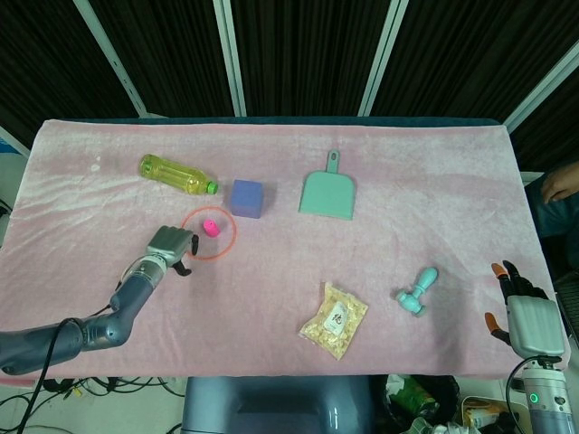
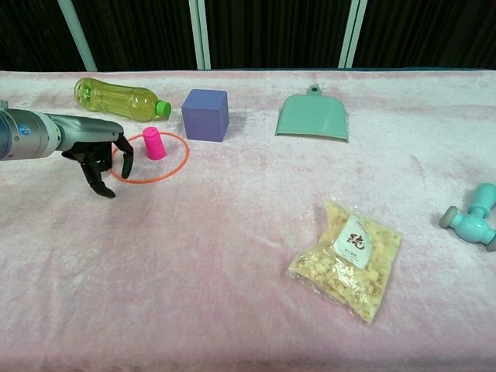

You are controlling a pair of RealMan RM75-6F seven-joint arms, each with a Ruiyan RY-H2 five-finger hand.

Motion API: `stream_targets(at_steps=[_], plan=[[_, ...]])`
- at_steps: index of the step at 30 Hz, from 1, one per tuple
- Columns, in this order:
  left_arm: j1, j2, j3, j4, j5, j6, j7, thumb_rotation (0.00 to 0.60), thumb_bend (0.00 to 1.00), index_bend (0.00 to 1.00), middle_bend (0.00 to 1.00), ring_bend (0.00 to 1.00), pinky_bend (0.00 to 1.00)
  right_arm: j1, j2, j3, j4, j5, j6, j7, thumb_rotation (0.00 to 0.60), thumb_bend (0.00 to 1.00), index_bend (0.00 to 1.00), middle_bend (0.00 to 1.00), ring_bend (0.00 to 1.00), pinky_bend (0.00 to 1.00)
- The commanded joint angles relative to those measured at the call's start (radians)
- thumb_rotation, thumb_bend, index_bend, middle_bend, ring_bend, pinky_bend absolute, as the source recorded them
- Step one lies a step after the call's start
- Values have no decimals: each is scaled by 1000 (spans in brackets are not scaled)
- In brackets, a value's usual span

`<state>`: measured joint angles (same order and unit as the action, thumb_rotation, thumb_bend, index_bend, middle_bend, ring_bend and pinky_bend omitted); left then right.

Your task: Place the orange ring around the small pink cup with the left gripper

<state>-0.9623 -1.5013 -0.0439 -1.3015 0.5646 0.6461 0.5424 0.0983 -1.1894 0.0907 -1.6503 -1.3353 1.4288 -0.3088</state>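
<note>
The orange ring (image 2: 151, 182) (image 1: 236, 233) lies flat on the pink cloth, and the small pink cup (image 2: 153, 144) (image 1: 210, 226) stands upright inside it, towards the far side. My left hand (image 2: 101, 159) (image 1: 167, 246) hovers at the ring's left edge with its dark fingers (image 2: 126, 155) hanging down and apart, holding nothing. One fingertip overlaps the ring's rim in the chest view; whether it touches is unclear. My right hand (image 1: 520, 316) shows only in the head view, over the table's front right corner, fingers spread and empty.
A yellow bottle (image 2: 120, 98) lies behind the ring and a purple cube (image 2: 205, 115) stands just right of it. Further right are a teal dustpan (image 2: 312, 116), a snack bag (image 2: 347, 256) and a teal toy (image 2: 473, 217).
</note>
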Motion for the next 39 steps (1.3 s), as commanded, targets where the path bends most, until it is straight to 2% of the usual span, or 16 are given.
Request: stream_targets(at_steps=[1, 4, 8, 13, 16, 19, 20, 22, 24, 27, 29, 34, 39], plan=[[-4, 18, 1, -25, -2, -7, -9, 600, 90, 253, 920, 949, 910, 0, -1, 0, 1, 0, 0, -2, 600, 246, 135, 76, 234, 342], [-6, 50, -2, -74, 9, -10, -21, 600, 89, 260, 920, 949, 910, 1, -2, 0, 1, 0, -1, -3, 600, 246, 135, 76, 234, 342], [3, 125, 3, -204, 58, 25, -28, 600, 100, 288, 920, 949, 910, 1, -2, 0, 1, 1, 0, -3, 600, 247, 136, 76, 234, 342], [47, 252, 10, -433, 178, 136, -38, 600, 102, 306, 912, 941, 910, 1, -3, 0, 1, 2, 1, -7, 600, 247, 135, 76, 234, 342], [94, 314, 16, -542, 281, 221, -57, 600, 113, 306, 863, 887, 883, 0, -3, 1, 1, 2, 3, -8, 600, 247, 135, 76, 234, 342], [159, 362, 39, -630, 410, 335, -65, 600, 122, 305, 739, 758, 781, -1, -4, 0, 0, 0, 4, -9, 600, 247, 135, 76, 234, 341], [190, 376, 51, -658, 459, 383, -70, 600, 122, 304, 683, 697, 720, 0, -4, 1, 0, 0, 5, -9, 600, 246, 135, 76, 234, 342], [237, 394, 75, -691, 532, 448, -79, 600, 117, 284, 534, 508, 572, 0, -4, 1, 1, -1, 6, -8, 600, 246, 135, 76, 234, 342], [286, 413, 102, -717, 587, 514, -82, 600, 105, 248, 343, 268, 422, 0, -3, 2, 2, -2, 6, -7, 600, 246, 135, 76, 234, 342], [380, 432, 150, -727, 701, 648, -75, 600, 79, 207, 184, 73, 255, 1, -3, 2, 2, -3, 5, -4, 600, 246, 135, 76, 234, 342], [445, 424, 174, -700, 773, 741, -85, 600, 58, 185, 133, 15, 188, 1, -3, 0, 3, -7, 5, -3, 600, 247, 135, 76, 234, 342], [588, 388, 202, -583, 858, 903, -209, 600, 30, 140, 52, 0, 60, 0, -2, -1, 2, -11, 6, -1, 600, 247, 135, 76, 234, 342], [671, 382, 209, -468, 838, 934, -337, 600, 15, 136, 46, 0, 48, 0, -1, -2, 1, -11, 6, 0, 600, 247, 135, 76, 234, 342]])
